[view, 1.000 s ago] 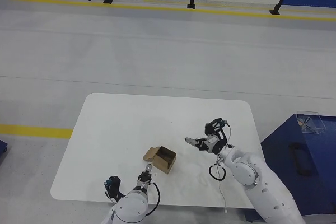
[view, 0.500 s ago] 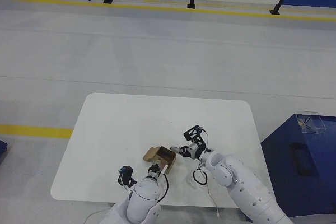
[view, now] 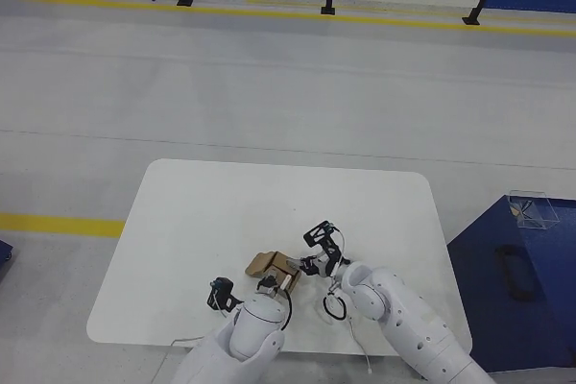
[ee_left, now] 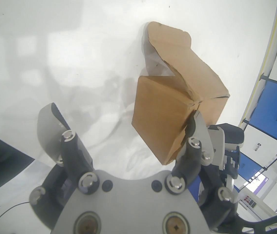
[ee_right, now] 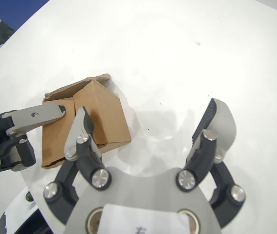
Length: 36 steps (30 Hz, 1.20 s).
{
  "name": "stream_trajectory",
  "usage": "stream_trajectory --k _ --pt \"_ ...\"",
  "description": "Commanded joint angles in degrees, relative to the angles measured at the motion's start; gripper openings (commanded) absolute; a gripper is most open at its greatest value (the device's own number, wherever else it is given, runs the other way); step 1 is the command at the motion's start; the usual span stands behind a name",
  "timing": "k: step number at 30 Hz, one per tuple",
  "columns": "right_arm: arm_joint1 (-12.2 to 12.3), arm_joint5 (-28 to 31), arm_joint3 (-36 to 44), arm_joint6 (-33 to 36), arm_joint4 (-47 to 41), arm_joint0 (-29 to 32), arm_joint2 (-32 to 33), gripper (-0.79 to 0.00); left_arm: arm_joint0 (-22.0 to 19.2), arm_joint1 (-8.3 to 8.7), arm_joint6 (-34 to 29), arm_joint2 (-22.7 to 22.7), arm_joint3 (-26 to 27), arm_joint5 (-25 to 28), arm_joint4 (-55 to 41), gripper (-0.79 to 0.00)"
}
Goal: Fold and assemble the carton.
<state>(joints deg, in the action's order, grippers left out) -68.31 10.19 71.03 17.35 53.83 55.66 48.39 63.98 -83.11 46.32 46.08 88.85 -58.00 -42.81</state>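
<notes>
Clearly, a small brown carton (view: 276, 267) of corrugated cardboard is seen half-formed on the white table (view: 221, 202), near the table's front edge and roughly midway along it. In the left wrist view the carton (ee_left: 175, 103) is shown with two plain side walls meeting at a sharp corner. A long flap is bent up and away from that corner, and its edges are ragged. In the right wrist view the carton (ee_right: 92, 120) is shown with one panel folded into a ridge, and a slit is left open along its lower edge.

The carton is flanked by both grippers. The left gripper (ee_left: 121, 114) is spread wide and nothing is grasped by it. One of its fingers (ee_left: 197, 125) is laid against the carton's upper corner, where the walls and flap meet, while the other is kept well clear over bare table. The same finger (ee_right: 43, 114) is seen resting on the carton's flat panel in the right wrist view.

The right gripper (ee_right: 148, 109) is likewise released and spread wide. One of its fingers (ee_right: 82, 120) is placed at the ridged panel, though contact cannot be made out, and the rest of its span is held over bare table beside the carton.
</notes>
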Motion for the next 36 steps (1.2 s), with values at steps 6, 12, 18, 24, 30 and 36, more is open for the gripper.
stream_trajectory --k 6,12,18,24,30,36 --pt "-0.7 0.2 -1.1 -1.1 0.5 -1.0 0.1 0.0 0.2 0.09 0.0 -0.1 1.4 0.0 -1.5 0.0" --pt "-0.5 1.2 -0.3 -2.3 0.2 -0.8 2.7 0.0 0.9 -0.19 0.5 -0.5 4.0 0.5 0.9 0.0" --pt "0.7 5.0 0.3 -3.7 -0.5 1.8 7.2 0.0 6.2 0.01 2.6 0.8 14.3 5.0 6.3 0.0" --pt "2.0 6.4 0.1 -1.4 2.6 5.2 10.5 0.0 11.8 1.5 -3.4 3.6 22.8 11.2 13.3 0.0" --pt "1.1 6.4 -0.6 0.3 1.8 4.9 8.0 0.0 11.8 1.5 -3.4 3.6 22.8 11.2 13.3 0.0" --pt "-0.7 3.5 -4.4 -1.1 3.3 1.7 4.3 0.0 11.8 1.5 -3.4 3.6 22.8 11.2 13.3 0.0"
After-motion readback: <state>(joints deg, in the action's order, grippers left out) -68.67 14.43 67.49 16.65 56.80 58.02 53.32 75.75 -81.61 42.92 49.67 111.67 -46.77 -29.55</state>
